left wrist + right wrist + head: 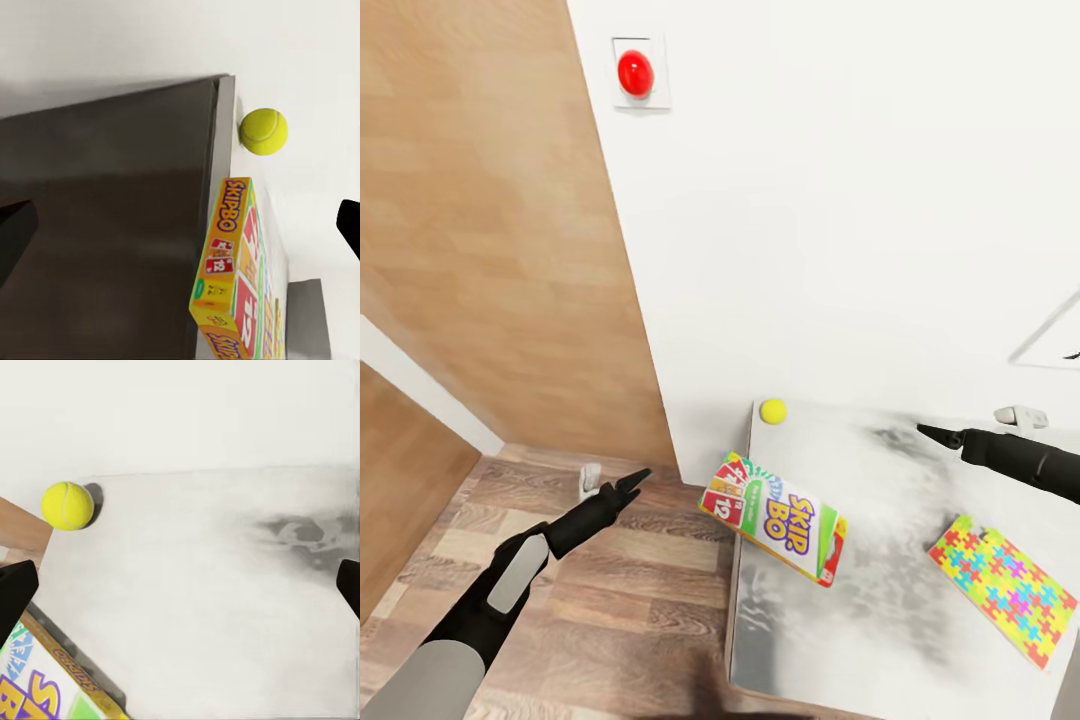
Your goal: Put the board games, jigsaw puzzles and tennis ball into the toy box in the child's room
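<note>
Looking down from the head view, the yellow-green-red Skip-Bo board game box (775, 517) hangs partly off the pale grey table top's (880, 600) left edge, the small yellow-green tennis ball (773, 411) sits at the back corner, and a multicoloured jigsaw puzzle sheet (1003, 587) lies flat on the right. Both black claws, left gripper (632, 482) over the floor and right gripper (938, 433) above the table, look wide open and empty. The left wrist view looks up the table's dark side at that overhanging box, probably an easy edge grab, while the right wrist view aims across the top toward the ball, fingertips spread at the frame edges.
</note>
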You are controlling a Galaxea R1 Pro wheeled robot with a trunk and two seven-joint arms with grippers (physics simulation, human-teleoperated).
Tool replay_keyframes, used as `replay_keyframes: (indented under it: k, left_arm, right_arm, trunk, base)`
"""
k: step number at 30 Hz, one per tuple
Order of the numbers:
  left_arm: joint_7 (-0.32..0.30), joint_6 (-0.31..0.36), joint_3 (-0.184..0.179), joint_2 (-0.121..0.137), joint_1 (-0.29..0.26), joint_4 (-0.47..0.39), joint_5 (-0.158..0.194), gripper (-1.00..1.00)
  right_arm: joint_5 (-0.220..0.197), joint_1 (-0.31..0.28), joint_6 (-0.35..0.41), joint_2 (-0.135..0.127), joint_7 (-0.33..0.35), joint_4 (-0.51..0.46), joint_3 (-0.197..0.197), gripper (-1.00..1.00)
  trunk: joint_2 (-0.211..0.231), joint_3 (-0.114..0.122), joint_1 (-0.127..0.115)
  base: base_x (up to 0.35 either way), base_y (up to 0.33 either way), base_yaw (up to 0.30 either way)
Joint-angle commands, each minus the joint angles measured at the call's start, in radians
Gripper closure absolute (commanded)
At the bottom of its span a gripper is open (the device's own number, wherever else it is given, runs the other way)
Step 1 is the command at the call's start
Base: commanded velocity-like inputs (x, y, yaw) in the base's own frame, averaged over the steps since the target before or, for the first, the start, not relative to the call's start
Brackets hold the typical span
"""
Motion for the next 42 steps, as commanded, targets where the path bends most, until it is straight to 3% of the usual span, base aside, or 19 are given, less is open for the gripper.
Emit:
replay_keyframes:
  k: [1, 13, 23, 32, 42]
  left_arm:
    - [0.001, 0.008, -0.002, 0.001, -0.001, 0.0, 0.011, -1.0]
    - [0.004, -0.004, 0.003, 0.0, -0.006, 0.065, 0.012, -1.0]
    - [0.005, -0.026, 0.006, 0.0, -0.041, 0.161, 0.013, -1.0]
    - [0.005, -0.031, 0.003, -0.001, -0.053, 0.19, 0.013, -1.0]
    - [0.005, -0.033, 0.002, -0.001, -0.057, 0.202, 0.013, -1.0]
  right_arm:
    - [0.01, -0.001, 0.006, 0.0, 0.01, -0.001, -0.001, -1.0]
    - [0.01, -0.001, 0.006, 0.0, 0.011, -0.001, -0.002, -1.0]
    - [0.01, -0.002, 0.006, 0.0, 0.011, -0.001, -0.002, -1.0]
    - [0.01, -0.002, 0.006, 0.0, 0.011, -0.001, -0.001, -1.0]
    - [0.01, -0.002, 0.006, 0.0, 0.011, -0.001, -0.001, -1.0]
  trunk:
    - [-0.002, -0.002, 0.001]
    - [-0.002, -0.002, 0.001]
    - [-0.002, -0.002, 0.001]
    - [-0.002, -0.002, 0.001]
    - [-0.002, -0.002, 0.001]
  base:
    - [0.001, 0.0, -0.119]
    - [0.001, 0.0, -0.054]
    - [0.0, 0.0, -0.012]
    - [0.0, 0.0, -0.034]
    - [0.0, 0.0, -0.197]
